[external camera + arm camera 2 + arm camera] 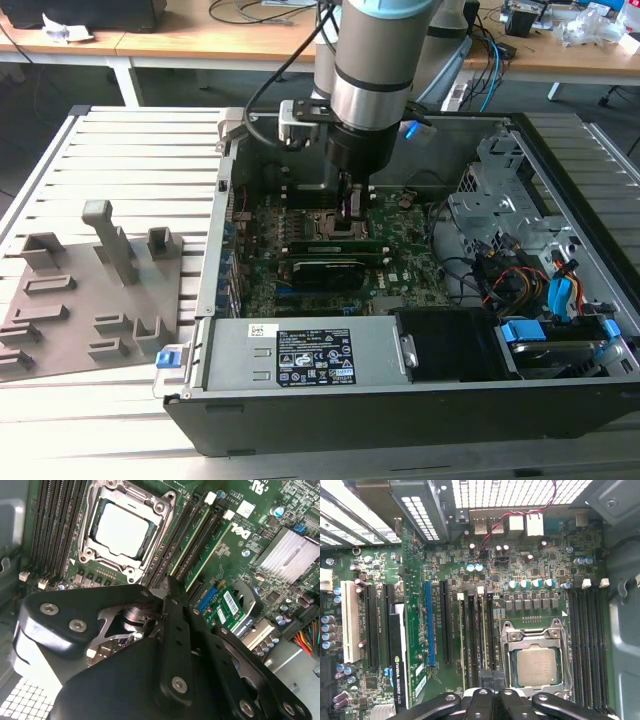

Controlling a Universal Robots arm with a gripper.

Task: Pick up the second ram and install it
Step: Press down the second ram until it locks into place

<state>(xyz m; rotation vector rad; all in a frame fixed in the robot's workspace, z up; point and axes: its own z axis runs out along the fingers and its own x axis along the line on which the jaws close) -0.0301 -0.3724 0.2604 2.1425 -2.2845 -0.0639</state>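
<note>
Gripper point(352, 222) down inside the open PC case point(560, 180), over the RAM slots beside the CPU socket point(536, 666) — fingers point(488, 681) drawn together, tips at the top edge of the second ram point(483, 640), which stands upright in its slot next to another seated stick — grip contact itself cannot be told

Motherboard point(450, 565) green; slot point(427, 625) beside its black neighbours blue; gripper point(167, 592) black; processor point(536, 666) silver-grey.
</note>
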